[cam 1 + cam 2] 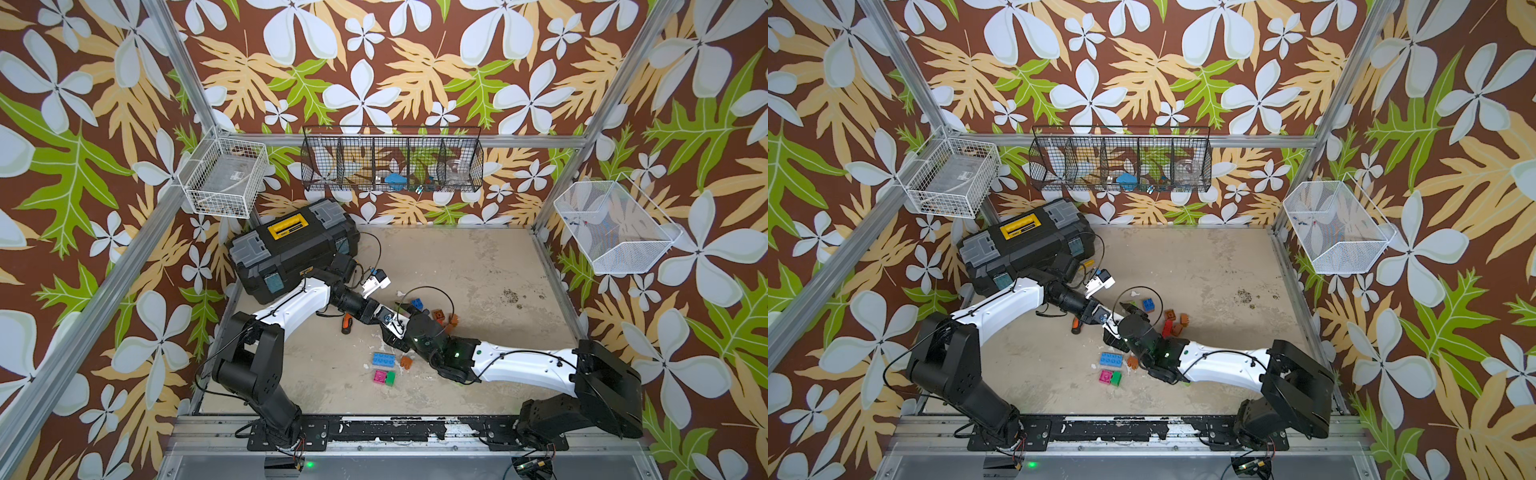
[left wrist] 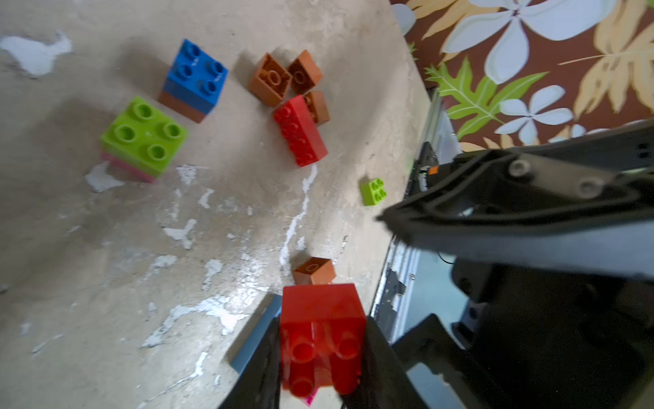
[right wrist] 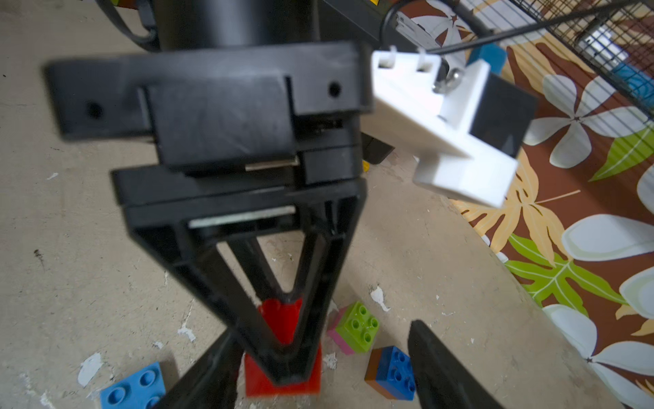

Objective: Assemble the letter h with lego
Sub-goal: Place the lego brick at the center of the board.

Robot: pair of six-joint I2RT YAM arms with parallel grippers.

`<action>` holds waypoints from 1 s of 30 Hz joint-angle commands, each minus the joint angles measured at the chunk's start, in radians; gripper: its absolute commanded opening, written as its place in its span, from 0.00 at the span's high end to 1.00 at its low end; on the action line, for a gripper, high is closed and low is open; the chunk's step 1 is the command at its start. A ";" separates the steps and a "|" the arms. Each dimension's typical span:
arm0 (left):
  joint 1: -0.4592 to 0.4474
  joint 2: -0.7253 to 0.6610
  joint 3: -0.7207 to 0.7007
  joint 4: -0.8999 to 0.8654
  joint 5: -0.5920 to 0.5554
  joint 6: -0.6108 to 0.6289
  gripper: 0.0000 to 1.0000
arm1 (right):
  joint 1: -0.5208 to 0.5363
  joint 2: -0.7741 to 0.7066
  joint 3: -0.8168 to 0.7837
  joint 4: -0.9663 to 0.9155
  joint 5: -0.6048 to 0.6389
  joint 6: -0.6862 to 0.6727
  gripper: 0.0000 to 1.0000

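- White wire basket (image 1: 224, 176) on L wall, above back-L corner of the worktop (image 1: 478, 270): holds a clear plastic pack, contents too dim to tell.
- Black toolbox (image 1: 291, 245) in back-L corner of worktop, lid down, yellow handle on top.
- Orange-handled screwdriver (image 1: 346, 323) lies nr worktop centre, just beside L arm's wrist.
- Long blue brick (image 1: 385, 358) lies flat, front of centre. Pink cube (image 1: 379, 376) + green cube (image 1: 390, 378) touch side by side, nearer the front edge. Orange cube (image 1: 406, 361) sits just beside the blue brick.
- Black wire rack (image 1: 392, 160) on back wall, 5 compartments: blue obj (image 1: 395, 179) in middle one, small coloured bits in 4th, clear jar (image 1: 457, 168) in R-most.
- L claw (image 2: 322, 354), mid worktop: pinching a red brick (image 2: 322, 311), studs facing the wrist cam.
- R claw (image 3: 320, 331): fingers spread wide, L claw's tip + red brick between them.
- Rest of the lego (image 1: 417, 303) is loose, just R of centre: green-on-pink stack (image 2: 143, 136), blue-on-brown stack (image 2: 193, 79), long red brick (image 2: 300, 131) touching tipped orange-brown cubes (image 2: 270, 79).
- Letter h not yet formed; only 2-brick stacks are joined.
- White mesh basket (image 1: 615, 228) on R wall: a few tiny red/blue bits, too small to tell.
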 commanded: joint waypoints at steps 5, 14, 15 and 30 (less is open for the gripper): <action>-0.014 -0.009 -0.054 0.293 -0.422 -0.082 0.67 | -0.008 -0.143 -0.144 0.011 -0.028 0.255 0.23; -0.114 0.067 -0.115 0.373 -0.567 0.043 0.64 | -0.118 -0.290 -0.199 -0.195 -0.040 0.629 0.23; -0.118 0.076 -0.123 0.368 -0.570 0.059 0.63 | -0.136 -0.310 -0.209 -0.210 -0.055 0.658 0.23; -0.136 0.032 -0.157 0.415 -0.637 0.100 0.35 | -0.222 -0.408 -0.226 -0.348 -0.079 0.778 0.22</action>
